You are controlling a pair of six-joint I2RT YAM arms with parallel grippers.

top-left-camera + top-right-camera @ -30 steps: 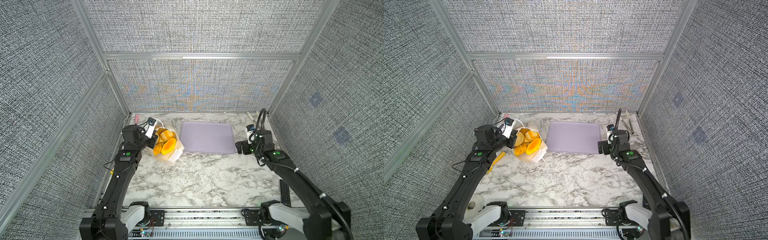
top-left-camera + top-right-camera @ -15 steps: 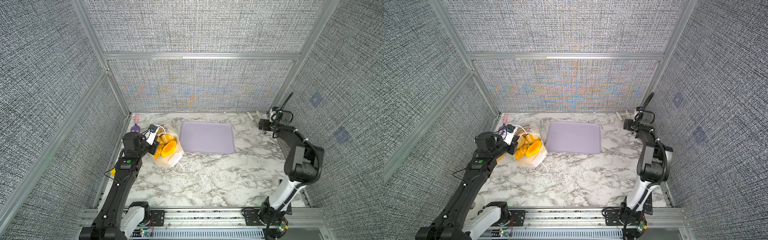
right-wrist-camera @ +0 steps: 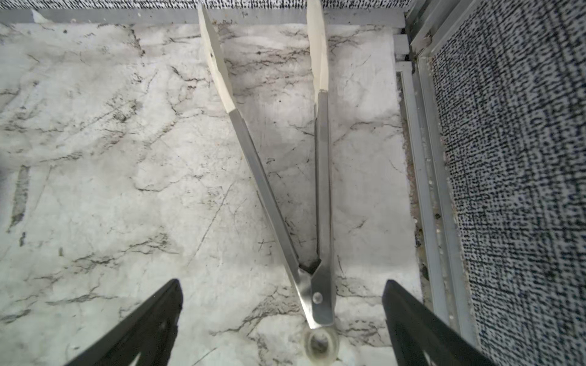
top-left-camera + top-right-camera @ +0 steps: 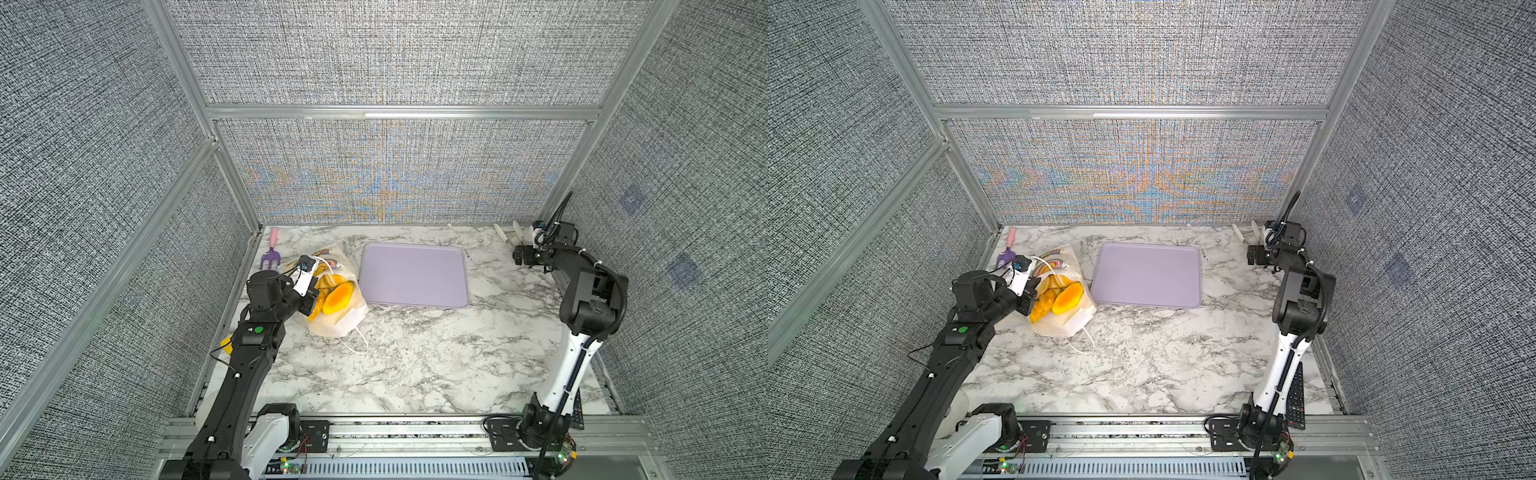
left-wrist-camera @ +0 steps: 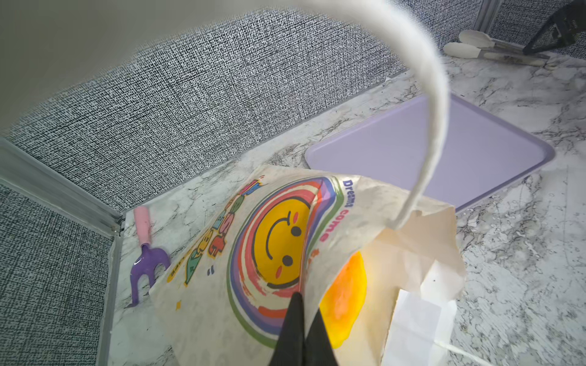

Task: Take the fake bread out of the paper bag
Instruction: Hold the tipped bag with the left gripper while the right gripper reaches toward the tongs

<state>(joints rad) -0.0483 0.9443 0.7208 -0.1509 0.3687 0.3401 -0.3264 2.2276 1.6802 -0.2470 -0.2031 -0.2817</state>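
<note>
The marble surface [image 4: 415, 361] carries a paper bag [image 4: 336, 324] pinched by the left tool [image 5: 299, 304], a lilac tray [image 4: 413, 276] past that tool, a purple fork [image 4: 271, 259] beside it, and tongs [image 3: 285, 177] ahead of the spread right tool [image 3: 282, 282].

Since a second ago the right gripper [image 3: 282, 284] has gone from the right edge of the tray [image 4: 413, 274] to the far corner over the tongs [image 3: 322, 190], and the left gripper [image 5: 298, 301] has drawn the paper bag [image 4: 338, 324] slightly nearer, uncovering the purple toy fork [image 4: 270, 259].
</note>
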